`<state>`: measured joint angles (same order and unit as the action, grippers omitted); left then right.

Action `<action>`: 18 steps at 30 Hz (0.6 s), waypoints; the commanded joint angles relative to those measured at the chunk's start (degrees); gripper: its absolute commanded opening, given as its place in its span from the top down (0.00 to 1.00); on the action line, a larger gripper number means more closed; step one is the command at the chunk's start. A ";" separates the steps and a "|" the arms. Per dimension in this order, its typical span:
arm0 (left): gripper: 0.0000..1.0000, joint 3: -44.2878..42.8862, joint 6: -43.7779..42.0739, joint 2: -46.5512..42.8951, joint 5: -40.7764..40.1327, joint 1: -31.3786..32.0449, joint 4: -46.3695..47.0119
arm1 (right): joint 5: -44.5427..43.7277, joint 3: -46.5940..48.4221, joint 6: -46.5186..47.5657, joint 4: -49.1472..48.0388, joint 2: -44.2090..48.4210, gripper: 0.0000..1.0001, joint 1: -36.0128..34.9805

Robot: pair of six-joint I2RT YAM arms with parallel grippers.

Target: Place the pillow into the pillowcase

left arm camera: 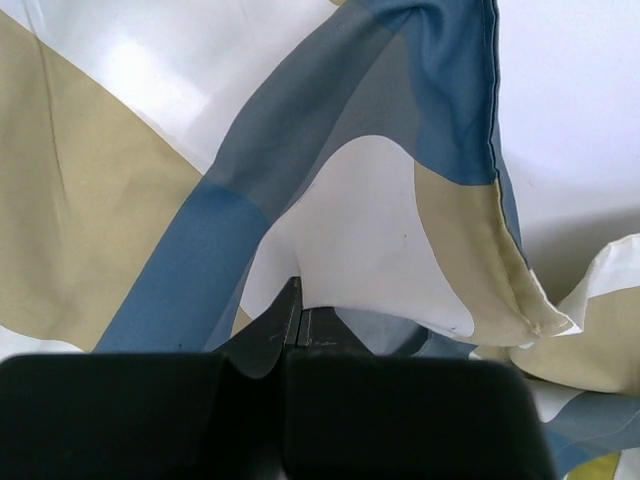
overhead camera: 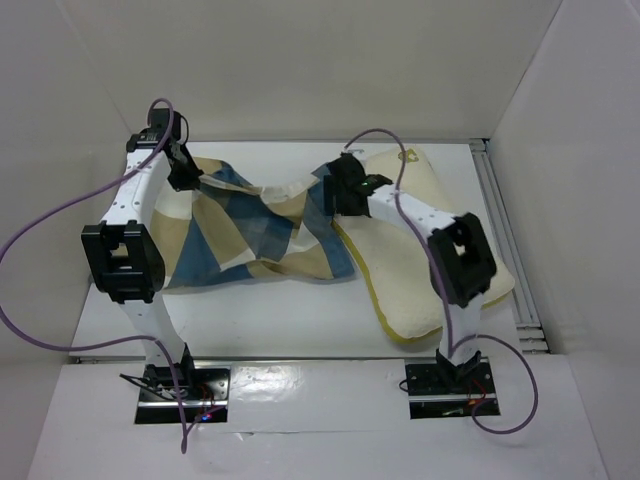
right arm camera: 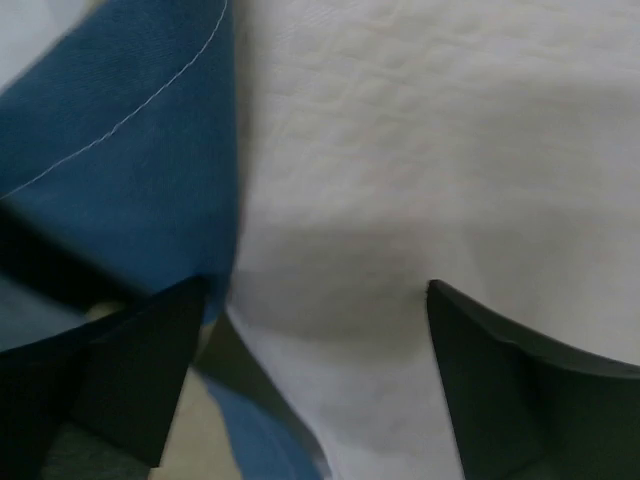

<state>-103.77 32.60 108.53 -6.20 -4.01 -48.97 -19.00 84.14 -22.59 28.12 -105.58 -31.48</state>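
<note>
Gripping left tool [overhead camera: 187, 176]: clenched on the upper left corner of the pillowcase [overhead camera: 250, 225]. In its wrist view the fingers [left arm camera: 292, 318] meet at bottom centre, with checked cloth pinched between them.
Right tool [overhead camera: 345, 195]: upper middle of the top view, at the pillowcase's right edge, jaws spread wide.
Right wrist view: a blue stitched hem lies against the finger [right arm camera: 140, 370] at lower left. Pale cloth fills the gap between the fingers; whether that is pillow or case cannot be told.
Pillowcase: hangs between both tools, its top edge sagging in the middle. Its lower part rests on the counter [overhead camera: 300, 320], centre left.
Pillow [overhead camera: 400, 285]: flat on the counter at the right of the top view, outside the case. Its upper left end lies under the right tool and the case's edge.
</note>
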 commanded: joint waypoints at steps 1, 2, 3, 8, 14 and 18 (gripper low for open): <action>1.00 -2.93 -1.93 -1.30 1.98 -0.12 -0.42 | -1.64 6.37 1.06 2.64 -9.71 0.13 -0.68; 1.00 -2.93 -1.93 -0.69 1.98 -0.12 -0.95 | -1.65 6.39 0.53 2.64 -11.99 0.31 0.80; 1.00 -3.46 -2.45 -0.69 1.98 -0.12 -1.47 | -1.65 6.39 -0.17 2.64 -12.02 0.51 1.51; 1.00 -3.46 -2.45 -0.69 2.51 -0.12 -1.48 | 0.64 -1.77 -0.17 -2.10 1.73 1.00 8.96; 1.00 -1.71 -2.45 -1.30 2.51 -0.12 -1.48 | 5.98 -7.76 3.16 -5.09 17.41 1.00 18.12; 1.00 -1.70 -2.45 -1.30 0.40 -0.12 -1.48 | 9.42 -6.09 5.80 -2.55 18.22 0.98 21.11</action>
<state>-104.88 31.51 108.53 1.89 -0.97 -50.87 -6.46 76.64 -21.19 24.91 -88.51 -13.10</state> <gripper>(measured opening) 0.025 0.045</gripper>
